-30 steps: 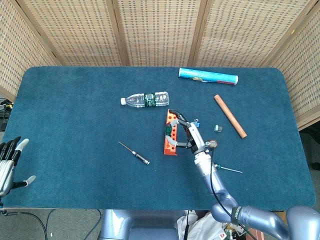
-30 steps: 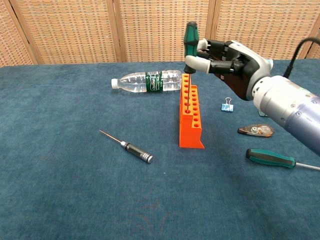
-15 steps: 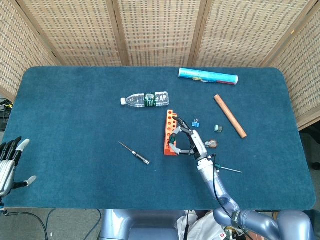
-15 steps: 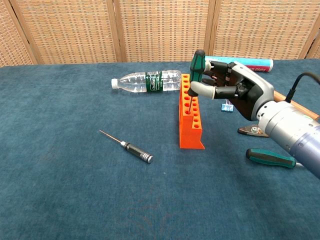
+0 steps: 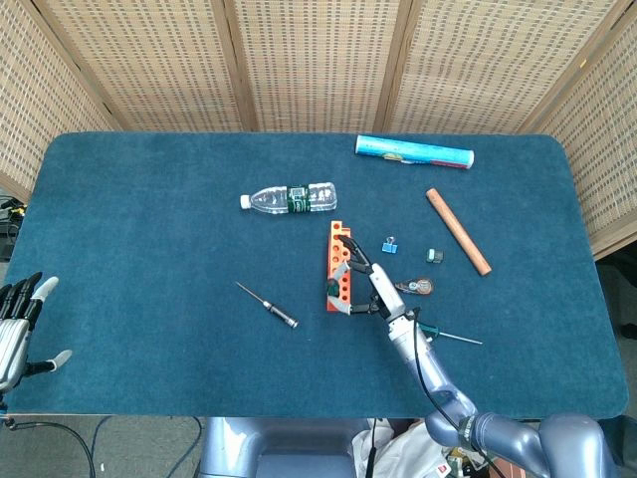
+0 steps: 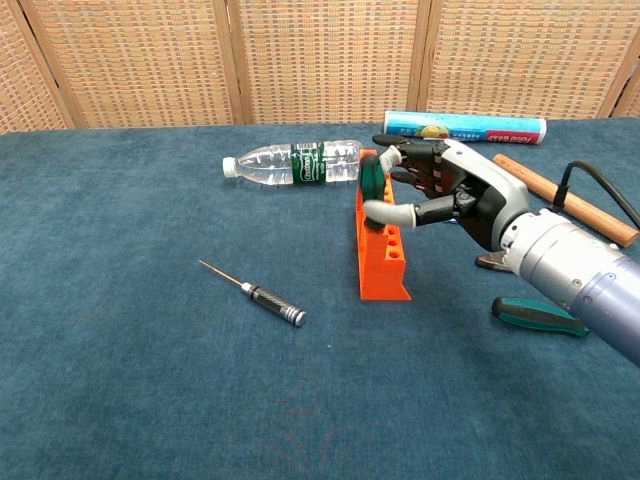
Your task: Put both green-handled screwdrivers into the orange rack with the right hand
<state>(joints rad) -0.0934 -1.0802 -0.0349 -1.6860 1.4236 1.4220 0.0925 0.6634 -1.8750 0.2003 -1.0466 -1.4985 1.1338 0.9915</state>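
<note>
The orange rack [image 6: 385, 262] [image 5: 337, 261] stands mid-table. One green-handled screwdriver [image 6: 372, 182] sits upright, sunk low into a hole of the rack, and my right hand [image 6: 440, 190] [image 5: 364, 289] pinches its handle between thumb and fingers from the right side. The second green-handled screwdriver [image 6: 540, 315] [image 5: 439, 337] lies flat on the cloth to the right of the rack, under my right forearm. At the table's near-left edge my left hand [image 5: 15, 324] rests with fingers spread, holding nothing.
A water bottle [image 6: 295, 162] lies behind the rack. A thin black screwdriver [image 6: 255, 292] lies to its left. A blue tube [image 6: 465, 127] and a wooden dowel [image 6: 565, 200] lie at the back right. A blue clip [image 5: 390, 244] and small items [image 5: 418, 287] lie right of the rack.
My right hand has come down with the screwdriver: its handle was high above the rack and is now sunk low in a rack hole. The left hand has not moved.
</note>
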